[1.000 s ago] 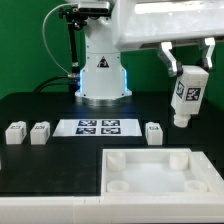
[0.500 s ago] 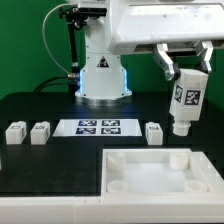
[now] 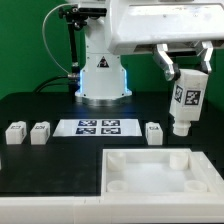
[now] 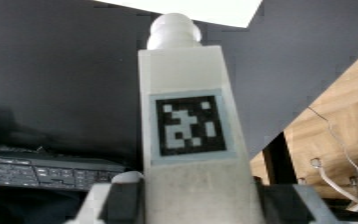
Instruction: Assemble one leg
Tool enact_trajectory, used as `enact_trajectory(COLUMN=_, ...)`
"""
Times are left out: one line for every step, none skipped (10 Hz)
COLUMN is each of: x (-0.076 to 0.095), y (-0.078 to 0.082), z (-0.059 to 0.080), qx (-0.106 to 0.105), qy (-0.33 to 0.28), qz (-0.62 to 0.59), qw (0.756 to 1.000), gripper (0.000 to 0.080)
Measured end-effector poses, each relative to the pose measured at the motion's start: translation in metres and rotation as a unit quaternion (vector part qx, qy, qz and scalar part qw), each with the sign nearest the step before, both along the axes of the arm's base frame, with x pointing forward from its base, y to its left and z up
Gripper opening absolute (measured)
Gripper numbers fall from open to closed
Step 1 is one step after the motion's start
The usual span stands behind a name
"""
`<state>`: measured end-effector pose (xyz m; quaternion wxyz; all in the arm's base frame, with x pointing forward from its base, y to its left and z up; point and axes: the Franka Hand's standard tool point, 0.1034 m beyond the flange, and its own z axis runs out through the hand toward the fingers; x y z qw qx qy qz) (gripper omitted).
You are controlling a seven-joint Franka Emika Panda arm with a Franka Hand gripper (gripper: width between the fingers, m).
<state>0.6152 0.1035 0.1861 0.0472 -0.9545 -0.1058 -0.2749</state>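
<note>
Leg (image 3: 184, 104) is in the air at the exterior view's right, clear of the tabletop (image 3: 40, 105) and of the panel (image 3: 150, 175). It's slightly tilted, tag facing the exterior camera, rounded end down and touching nothing. Tool (image 3: 186, 73) is clamped on the leg's upper end, fingers (image 4: 119, 196) pressed against two opposite sides, gap just leg-wide. Three other legs (image 3: 40, 132) sit on the tabletop: two at the exterior view's left of the marker board (image 3: 97, 126), one at its right.

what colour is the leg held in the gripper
white leg with a black-and-white square tag; wrist view shows it best
</note>
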Motion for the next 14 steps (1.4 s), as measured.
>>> enact_trajectory(x=0.006, y=-0.006, z=-0.002, qx=-0.007, qy=-0.034, qz=0.002, qw=0.999, gripper=0.0295)
enact_trajectory(x=0.005, y=-0.001, z=-0.012, qx=-0.005, qy=-0.024, qz=0.005, qw=1.0, gripper=0.0295)
enact_trajectory(x=0.011, y=0.003, z=-0.019, qx=-0.001, qy=-0.021, qz=0.007, qw=1.0, gripper=0.0295)
enact_trajectory(x=0.014, y=0.007, z=-0.029, qx=0.003, qy=-0.017, qz=0.007, qw=1.0, gripper=0.0295)
enact_trajectory(x=0.014, y=0.007, z=-0.038, qx=0.004, qy=-0.016, qz=0.006, qw=1.0, gripper=0.0295)
enact_trajectory(x=0.013, y=0.009, z=-0.046, qx=0.005, qy=-0.012, qz=0.006, qw=1.0, gripper=0.0295)
enact_trajectory(x=0.015, y=0.011, z=-0.054, qx=0.007, qy=-0.011, qz=0.005, qw=1.0, gripper=0.0295)
enact_trajectory(x=0.018, y=0.011, z=-0.062, qx=0.009, qy=-0.008, qz=0.004, qw=1.0, gripper=0.0295)
enact_trajectory(x=0.019, y=0.011, z=-0.068, qx=0.01, qy=-0.006, qz=0.003, qw=1.0, gripper=0.0295)
enact_trajectory(x=0.02, y=0.012, z=-0.071, qx=0.011, qy=-0.004, qz=0.003, qw=1.0, gripper=0.0295)
enact_trajectory(x=0.022, y=0.013, z=-0.073, qx=0.012, qy=-0.004, qz=0.003, qw=1.0, gripper=0.0295)
enact_trajectory(x=0.022, y=0.014, z=-0.074, qx=0.012, qy=-0.003, qz=0.003, qw=1.0, gripper=0.0295)
enact_trajectory(x=0.021, y=0.014, z=-0.077, qx=0.012, qy=-0.001, qz=0.003, qw=1.0, gripper=0.0295)
enact_trajectory(x=0.02, y=0.014, z=-0.081, qx=0.012, qy=0.002, qz=0.003, qw=1.0, gripper=0.0295)
